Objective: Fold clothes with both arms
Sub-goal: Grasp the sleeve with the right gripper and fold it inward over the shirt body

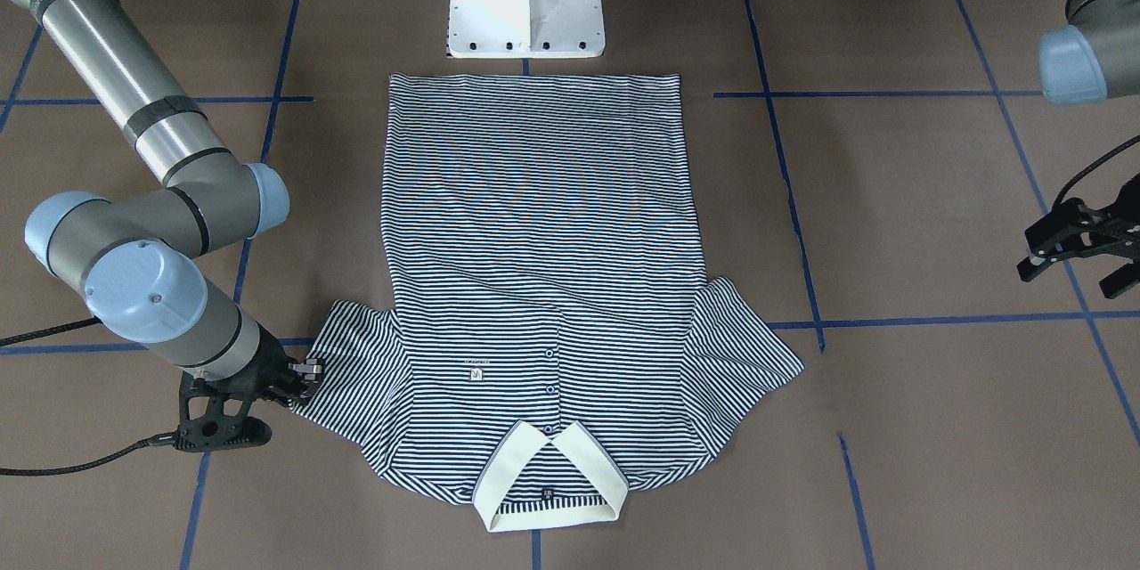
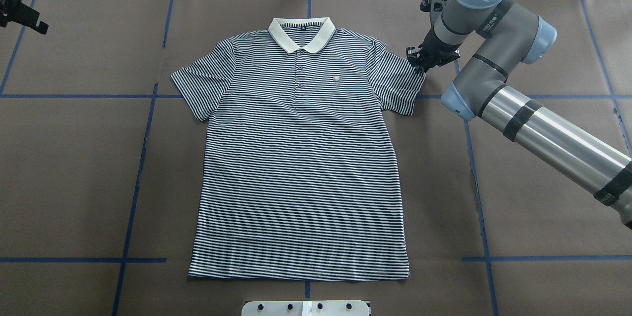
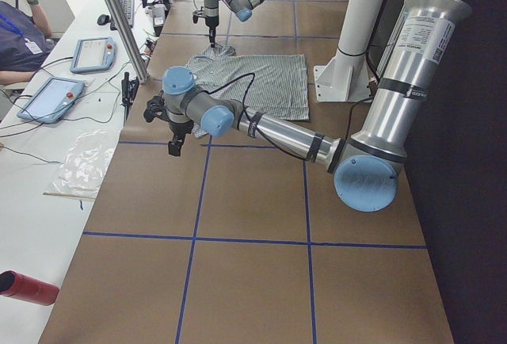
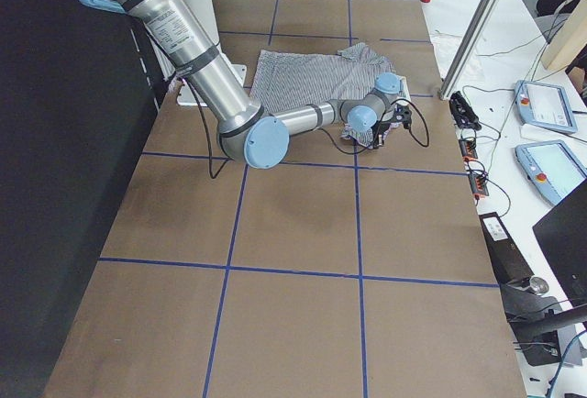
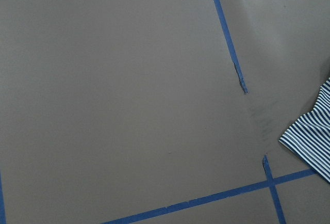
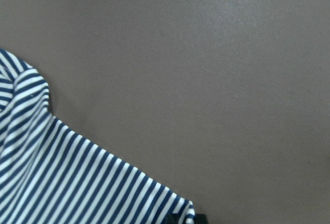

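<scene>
The navy-and-white striped short-sleeved polo shirt [image 2: 301, 158] lies flat and face up in the middle of the brown table [image 2: 74, 182]. From overhead the collar's at 12 o'clock and the hem at 6. The right black gripper [image 2: 418, 63] sits right at the 2 o'clock sleeve [image 2: 397, 84] tip, can't tell if it's pinching. The left black gripper [image 1: 1073, 263] hangs with fingers spread, well off toward 10 o'clock.

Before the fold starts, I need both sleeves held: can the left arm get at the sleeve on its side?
Probably yes. Only bare table lies between the left gripper and that sleeve, so nothing seems to block it.
</scene>
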You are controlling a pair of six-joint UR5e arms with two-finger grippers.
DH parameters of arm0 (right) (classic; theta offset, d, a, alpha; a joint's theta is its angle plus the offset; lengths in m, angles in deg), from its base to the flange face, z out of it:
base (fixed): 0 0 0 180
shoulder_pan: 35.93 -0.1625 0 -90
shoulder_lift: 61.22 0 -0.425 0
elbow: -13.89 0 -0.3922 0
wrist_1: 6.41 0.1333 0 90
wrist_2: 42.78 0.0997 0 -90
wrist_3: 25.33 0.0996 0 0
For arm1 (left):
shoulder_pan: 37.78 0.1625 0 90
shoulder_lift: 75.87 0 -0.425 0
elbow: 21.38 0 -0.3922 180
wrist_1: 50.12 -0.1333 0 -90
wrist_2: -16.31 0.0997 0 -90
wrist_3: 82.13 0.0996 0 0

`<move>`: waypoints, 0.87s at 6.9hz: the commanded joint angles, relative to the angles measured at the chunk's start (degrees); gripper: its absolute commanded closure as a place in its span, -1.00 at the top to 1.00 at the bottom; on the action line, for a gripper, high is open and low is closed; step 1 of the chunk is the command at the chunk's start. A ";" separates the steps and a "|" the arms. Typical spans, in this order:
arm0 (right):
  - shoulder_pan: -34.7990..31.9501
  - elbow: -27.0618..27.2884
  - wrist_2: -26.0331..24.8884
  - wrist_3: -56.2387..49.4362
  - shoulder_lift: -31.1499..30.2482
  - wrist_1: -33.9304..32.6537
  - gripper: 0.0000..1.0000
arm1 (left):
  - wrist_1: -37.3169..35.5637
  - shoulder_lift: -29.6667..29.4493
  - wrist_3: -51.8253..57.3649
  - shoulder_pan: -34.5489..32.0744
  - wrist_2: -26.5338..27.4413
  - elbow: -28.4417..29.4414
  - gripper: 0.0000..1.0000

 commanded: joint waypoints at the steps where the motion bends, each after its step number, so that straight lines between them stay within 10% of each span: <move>1: -0.05 1.10 -0.05 -0.01 1.09 -1.13 -1.00 | 0.06 0.00 -1.11 0.00 -0.12 0.01 1.00; 5: 5.55 8.56 -2.41 4.26 3.45 -0.87 -1.00 | 0.06 0.26 -1.30 0.00 -0.12 0.10 0.99; 6: 10.27 9.02 -9.47 10.13 4.94 -0.87 -1.00 | 0.15 0.26 -1.12 0.00 -0.12 0.88 0.99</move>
